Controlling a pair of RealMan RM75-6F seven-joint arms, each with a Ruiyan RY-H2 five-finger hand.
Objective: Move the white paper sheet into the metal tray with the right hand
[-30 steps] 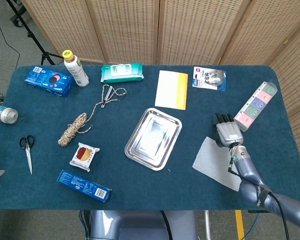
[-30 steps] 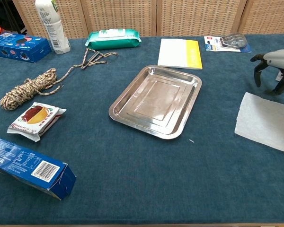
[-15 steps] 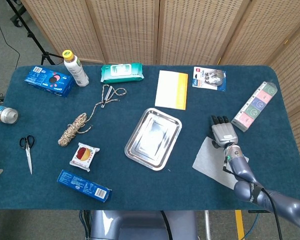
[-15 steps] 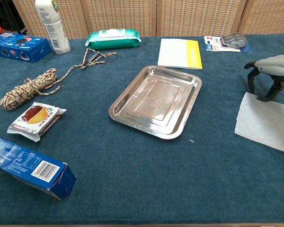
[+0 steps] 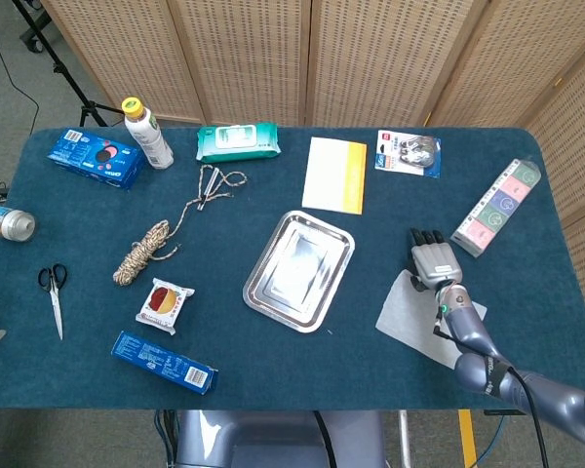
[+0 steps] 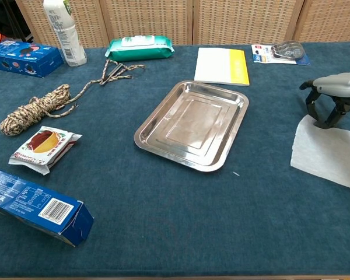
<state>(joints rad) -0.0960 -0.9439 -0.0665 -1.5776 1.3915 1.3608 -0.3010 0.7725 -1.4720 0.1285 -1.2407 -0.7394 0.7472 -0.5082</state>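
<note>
Blue cloth: right hand fingers touch white paper sheet (far edge).

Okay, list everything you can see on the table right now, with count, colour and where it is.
paper sheet: 1, white, right front
metal tray: 1, silver, centre
notepad: 1, white and yellow, behind tray
wet wipes pack: 1, green, back
bottle: 1, white, yellow cap, back left
cookie box: 1, blue, back left
rope: 1, tan, left
snack packet: 1, red and white, front left
long box: 1, blue, front left
scissors: 1, black-handled, far left
right hand: 1, grey, fingertips at sheet's far edge
</note>
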